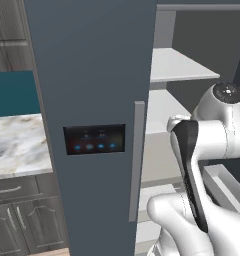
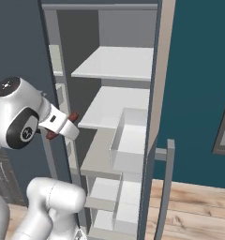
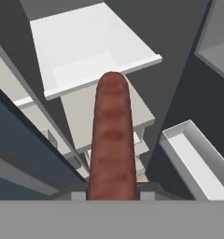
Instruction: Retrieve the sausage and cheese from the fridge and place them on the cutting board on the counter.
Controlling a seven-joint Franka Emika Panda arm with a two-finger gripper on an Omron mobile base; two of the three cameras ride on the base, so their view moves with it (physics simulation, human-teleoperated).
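The sausage, a dark red-brown rod, stands up between my fingertips in the hand view, and my gripper is shut on it. In the right base view the gripper hangs just outside the open fridge, with the sausage's two ends sticking out on either side of the hand. The fridge's left door is closed and carries the black panel with blue lights. A stretch of the marble counter lies to the left. The cheese and the cutting board are out of view.
White shelves and a door bin sit close in front of the hand. The open right door stands edge-on with its long handle. Dark cabinets run under the counter. Wooden floor shows at the right.
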